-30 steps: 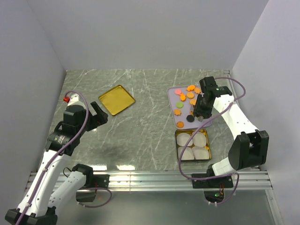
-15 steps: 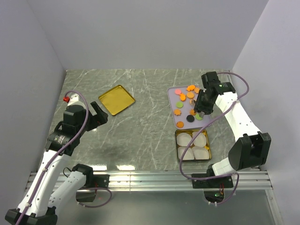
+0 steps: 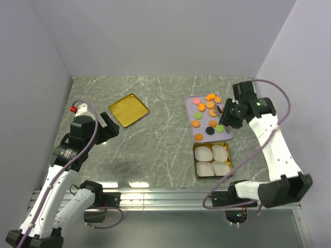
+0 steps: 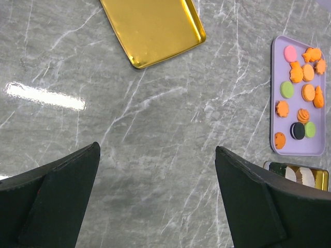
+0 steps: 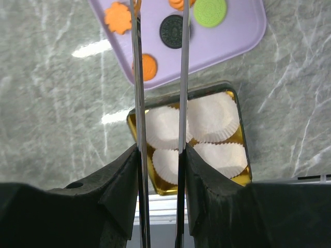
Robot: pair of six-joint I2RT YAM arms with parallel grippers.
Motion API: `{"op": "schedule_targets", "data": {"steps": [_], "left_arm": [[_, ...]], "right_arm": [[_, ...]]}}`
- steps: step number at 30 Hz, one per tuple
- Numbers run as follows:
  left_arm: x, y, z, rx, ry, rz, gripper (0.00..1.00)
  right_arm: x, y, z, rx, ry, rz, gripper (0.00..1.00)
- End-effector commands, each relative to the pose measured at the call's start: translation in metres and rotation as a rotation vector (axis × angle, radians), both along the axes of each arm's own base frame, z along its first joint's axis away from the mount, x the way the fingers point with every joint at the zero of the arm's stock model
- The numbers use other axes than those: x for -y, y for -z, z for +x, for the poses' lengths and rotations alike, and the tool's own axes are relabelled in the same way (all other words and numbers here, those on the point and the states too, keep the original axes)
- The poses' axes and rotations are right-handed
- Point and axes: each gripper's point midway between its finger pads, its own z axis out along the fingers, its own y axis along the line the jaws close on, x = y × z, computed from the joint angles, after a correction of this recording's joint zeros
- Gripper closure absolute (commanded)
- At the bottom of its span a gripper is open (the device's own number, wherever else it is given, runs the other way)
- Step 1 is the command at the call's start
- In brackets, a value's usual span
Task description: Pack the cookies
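Note:
The cookies [image 3: 207, 111] lie on a lilac tray [image 3: 189, 101]: mostly orange scalloped discs, with pink, green and black ones. My right gripper [image 3: 228, 117] hovers at the tray's right edge, shut on a pair of metal tongs [image 5: 182, 77]. In the right wrist view the tong blades run up past a black cookie [image 5: 172, 28], and their tips leave the frame. My right gripper [image 5: 160, 147] pinches both blades. My left gripper [image 4: 156, 147] stands wide open over bare table, far left of the cookies [image 4: 300, 93].
A gold tin [image 3: 196, 155] holding several white paper cups [image 5: 214, 116] sits just in front of the tray. Its gold lid [image 3: 128, 109] lies at the back left. White walls enclose the table on three sides.
My right arm has lifted and shifted slightly rightward near the tray's right edge, uncovering the green cookie. The left arm has not moved.

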Motion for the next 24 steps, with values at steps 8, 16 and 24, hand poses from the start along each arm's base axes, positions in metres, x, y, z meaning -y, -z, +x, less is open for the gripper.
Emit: {"op": "schedule_targets", "data": {"steps": [8,16,24], "left_arm": [[0.006,0.000,0.005,0.008,0.028,-0.007,0.01],[0.005,-0.001,0.005,0.013,0.019,-0.008,0.01],[0.004,-0.005,0.004,0.027,0.018,-0.011,0.01]], "right_arm": [[-0.007,-0.029,-0.074,0.110,-0.024,0.131,0.60],[-0.011,-0.002,-0.134,0.042,-0.071,0.182,0.60],[-0.022,0.011,-0.164,-0.006,-0.158,0.232,0.60]]}}
